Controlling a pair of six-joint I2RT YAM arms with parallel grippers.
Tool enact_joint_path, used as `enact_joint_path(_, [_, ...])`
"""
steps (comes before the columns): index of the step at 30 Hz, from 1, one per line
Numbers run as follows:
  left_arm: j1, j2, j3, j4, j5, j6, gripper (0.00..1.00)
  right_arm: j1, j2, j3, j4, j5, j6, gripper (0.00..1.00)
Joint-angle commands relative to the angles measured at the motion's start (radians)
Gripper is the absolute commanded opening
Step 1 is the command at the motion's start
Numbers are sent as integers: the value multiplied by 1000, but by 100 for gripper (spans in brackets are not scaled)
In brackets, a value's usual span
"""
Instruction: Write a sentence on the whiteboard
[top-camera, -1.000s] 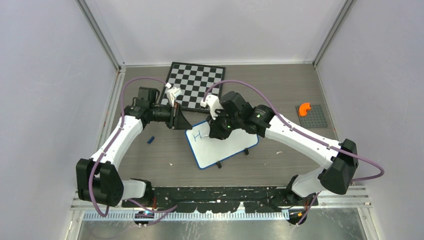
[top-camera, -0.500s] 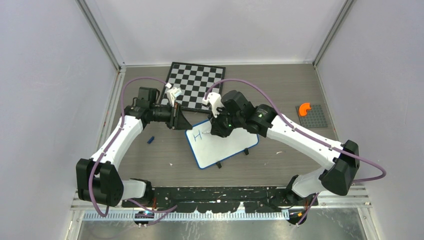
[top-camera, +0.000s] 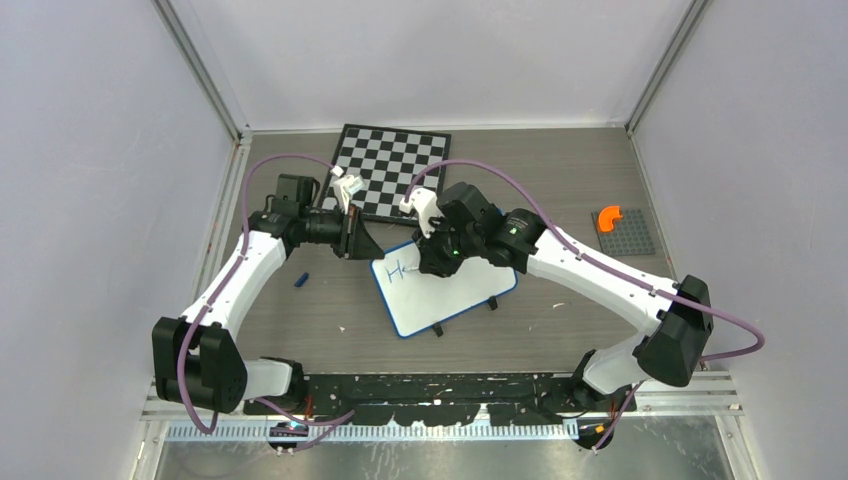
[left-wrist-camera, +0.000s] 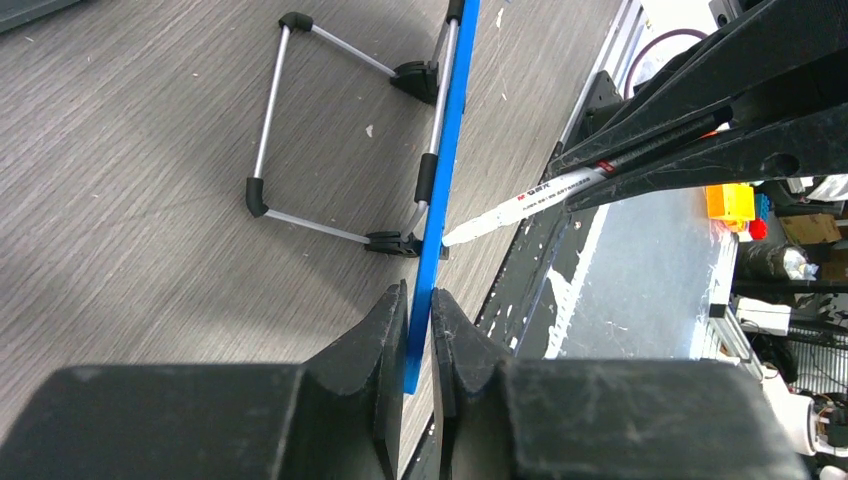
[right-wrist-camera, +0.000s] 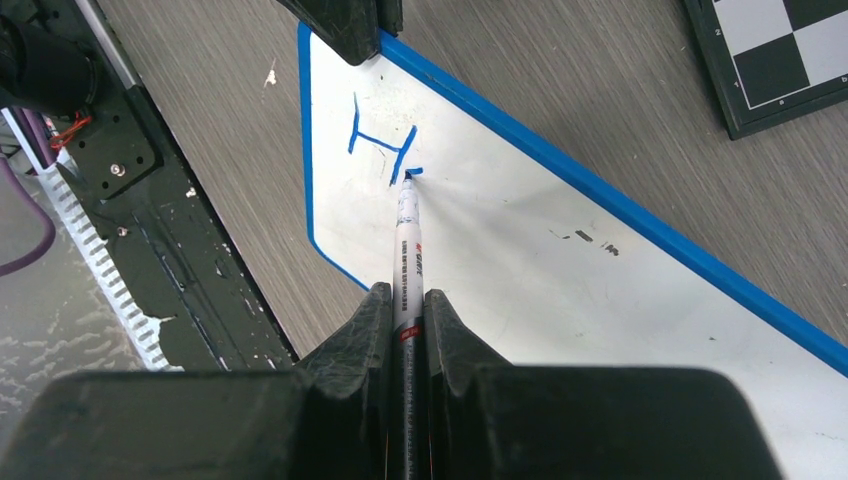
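1. Blue-rimmed whiteboard (top-camera: 450, 295) stands propped on thin metal legs (left-wrist-camera: 268, 120) near the middle of the grey wood-grain table (top-camera: 560, 170), turned at a slant to the table's edges.
2. Clamped on the board's blue rim at its left corner is the left gripper (left-wrist-camera: 420, 300), one finger on each face.
3. Closed tight round a white marker (right-wrist-camera: 408, 235) is the right gripper (right-wrist-camera: 405, 295); the marker's blue tip touches the board.
4. Of the sentence (right-wrist-camera: 383, 140), only a blue "H" and the first short stroke of another letter show, near the clamped corner.
5. Black-and-white chessboard (top-camera: 390, 168) lies at the table's far edge, just behind the whiteboard.
6. Grey plate (top-camera: 630, 235) bearing an orange piece (top-camera: 607, 217) sits near the right edge.
7. Small blue object (top-camera: 301, 280) lies on the table left of the board, apart from it.
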Motion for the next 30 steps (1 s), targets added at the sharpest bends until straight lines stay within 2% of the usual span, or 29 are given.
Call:
enact_joint_path(1, [-11,9,22,-44,3,28,15,-4,-22,5,2,29,-19,0])
enact_joint_path(12, [-12,15,27,-44,6,27,15,-22,-48,25,-30,81,-43,0])
enact_joint_path(30, [-14,16,25,-44,6,27,15,-20,8,83,-19,22,-17,0])
